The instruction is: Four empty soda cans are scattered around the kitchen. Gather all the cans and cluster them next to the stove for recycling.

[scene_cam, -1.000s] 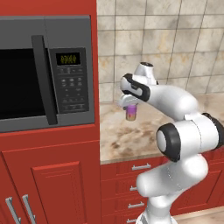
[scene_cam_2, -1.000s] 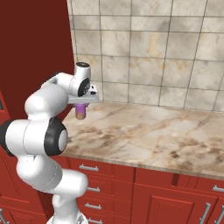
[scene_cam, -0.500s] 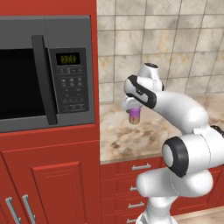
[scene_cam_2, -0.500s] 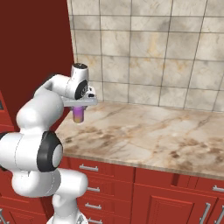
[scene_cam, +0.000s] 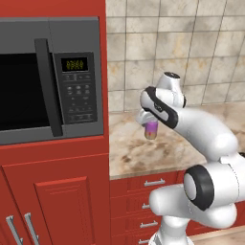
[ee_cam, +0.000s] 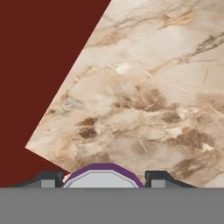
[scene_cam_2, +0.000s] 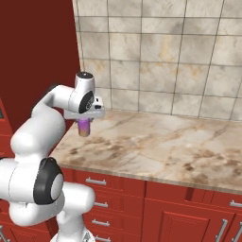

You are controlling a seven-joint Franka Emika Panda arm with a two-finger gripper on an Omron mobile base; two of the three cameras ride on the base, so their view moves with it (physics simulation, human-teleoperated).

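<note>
Hand [scene_cam: 151, 125] is clamped on a purple can [scene_cam: 151, 130], gripping near its top, one finger each side. In the hand view the can's silver top [ee_cam: 103, 179] w/ purple rim sits between the two dark fingertips [ee_cam: 49, 178].

Can hangs upright, lifted off the bench [scene_cam: 139, 153]; from the right base view it's above the bench's left end [scene_cam_2: 156, 146], just beside the tall red cabinet side [scene_cam_2: 38, 56]. Can [scene_cam_2: 84, 127] is under the hand [scene_cam_2: 85, 117], well short of the tiled wall [scene_cam_2: 165, 56].

Relative to the can: microwave [scene_cam: 50, 79] is to the left, set in the red cabinet, w/ display and keypad on the side nearest the can. Red drawers [scene_cam_2: 118, 189] w/ silver handles are below the bench front edge. Arm bends down from above the can, on its near side, towards the lower frame.
</note>
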